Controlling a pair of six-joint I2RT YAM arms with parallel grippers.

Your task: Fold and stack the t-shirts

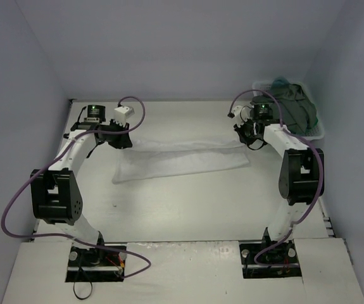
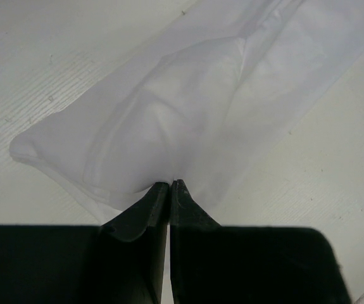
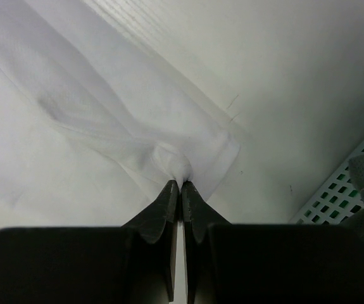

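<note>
left hand (image 2: 170, 185) and right hand (image 3: 181, 183) pinch white t-shirt (image 1: 182, 158), lengthwise left-right.

Enclosure: plain pale lavender-grey back wall (image 1: 188, 44), left wall (image 1: 11, 95) and right wall (image 1: 352, 69) close in the worktop (image 1: 188, 209) on three sides. Worktop is off-white and matt, with a fine ribbed grain in the wrist views and a few small dark specks; a lighter panel (image 1: 182, 278) runs along its near edge. Light is even and diffuse, shadows soft.
</note>
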